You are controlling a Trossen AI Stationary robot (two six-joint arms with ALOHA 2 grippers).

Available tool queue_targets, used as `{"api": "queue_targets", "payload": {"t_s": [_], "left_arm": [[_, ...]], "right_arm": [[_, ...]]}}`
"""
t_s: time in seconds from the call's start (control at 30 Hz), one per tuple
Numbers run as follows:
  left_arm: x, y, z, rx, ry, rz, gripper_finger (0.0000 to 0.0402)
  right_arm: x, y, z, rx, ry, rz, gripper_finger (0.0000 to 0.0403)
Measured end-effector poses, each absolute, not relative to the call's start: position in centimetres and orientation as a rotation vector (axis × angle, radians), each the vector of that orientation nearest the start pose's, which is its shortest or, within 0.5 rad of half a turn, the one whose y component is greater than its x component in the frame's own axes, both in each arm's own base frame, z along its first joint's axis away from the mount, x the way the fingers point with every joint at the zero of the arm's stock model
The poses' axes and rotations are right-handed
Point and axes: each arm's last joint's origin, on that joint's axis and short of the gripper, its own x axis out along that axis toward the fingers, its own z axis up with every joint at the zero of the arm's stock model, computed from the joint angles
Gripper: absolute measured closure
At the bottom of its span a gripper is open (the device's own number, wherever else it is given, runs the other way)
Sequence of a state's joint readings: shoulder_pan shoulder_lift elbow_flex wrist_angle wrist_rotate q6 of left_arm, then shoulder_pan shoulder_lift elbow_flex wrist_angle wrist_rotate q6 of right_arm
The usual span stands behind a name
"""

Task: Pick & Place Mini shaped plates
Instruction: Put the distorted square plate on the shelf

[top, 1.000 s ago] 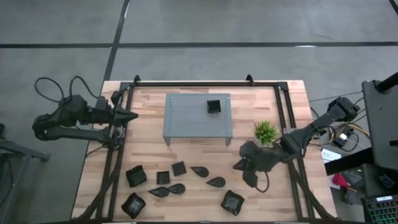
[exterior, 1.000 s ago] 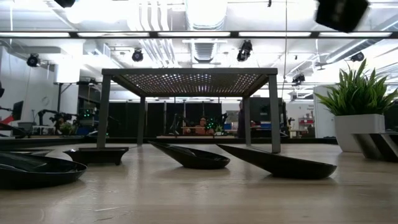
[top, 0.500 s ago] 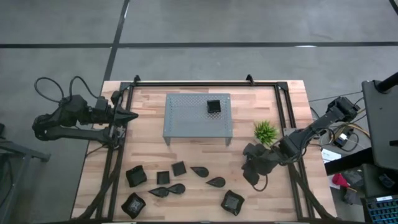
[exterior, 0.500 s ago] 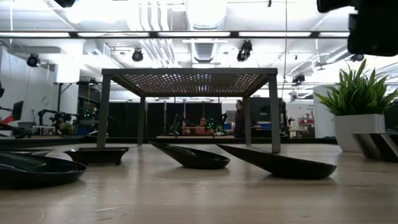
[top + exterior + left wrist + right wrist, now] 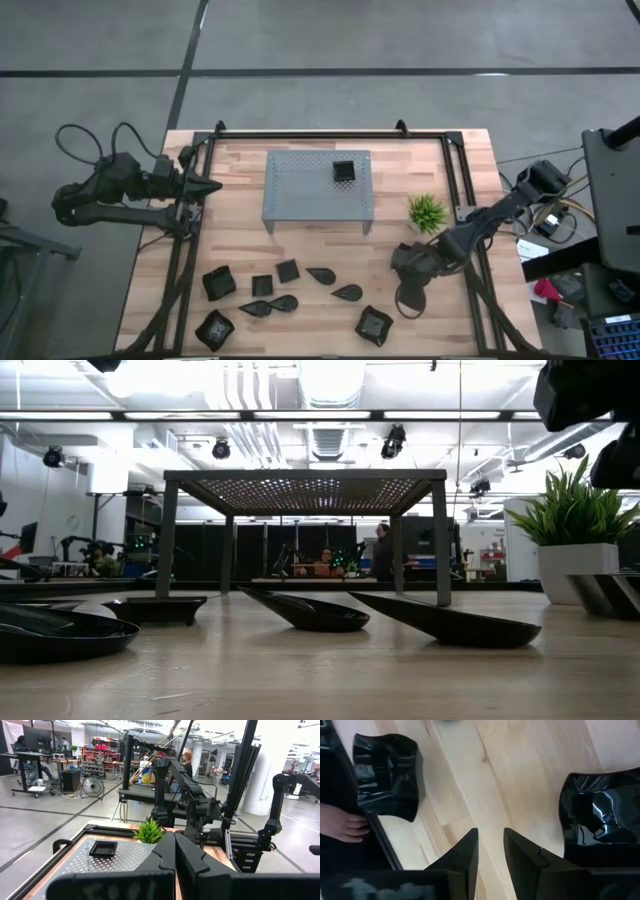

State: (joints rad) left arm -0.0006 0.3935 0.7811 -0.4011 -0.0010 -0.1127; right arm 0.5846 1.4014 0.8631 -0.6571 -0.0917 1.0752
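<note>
The right gripper (image 5: 405, 290) has moved toward the table's near edge and slightly outward over the last second, from a position beside the green plant (image 5: 427, 211) to one just outboard of the nearest square plate (image 5: 374, 325). In the low view, the dark mass of the right arm (image 5: 590, 405) has shifted to the far upper corner. A person (image 5: 382, 552) in the background room appears to have moved slightly.

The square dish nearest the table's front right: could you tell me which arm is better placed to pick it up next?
Probably the right. Its tool hovers open just beside that square dish, which shows in its wrist view, while the left tool waits shut at the far left edge.
</note>
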Motion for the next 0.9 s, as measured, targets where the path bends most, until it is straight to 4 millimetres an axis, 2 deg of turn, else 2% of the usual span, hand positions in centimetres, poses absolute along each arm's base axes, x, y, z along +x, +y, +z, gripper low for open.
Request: {"api": "queue_targets", "payload": {"t_s": [0.27,0.67,0.9], "left_arm": [[7.7,0.0,35.2,-0.113,0.014,0.001,0.0401],[7.7,0.0,35.2,-0.113,0.013,0.001,0.0401],[7.7,0.0,35.2,-0.113,0.013,0.001,0.0401]], "right_arm": [[20.5,13.9,19.0,0.56,1.405,-0.14,0.0335],[20.1,13.3,18.4,0.427,1.397,-0.199,0.0336],[20.5,13.5,17.1,0.393,1.431,-0.234,0.0329]]}}
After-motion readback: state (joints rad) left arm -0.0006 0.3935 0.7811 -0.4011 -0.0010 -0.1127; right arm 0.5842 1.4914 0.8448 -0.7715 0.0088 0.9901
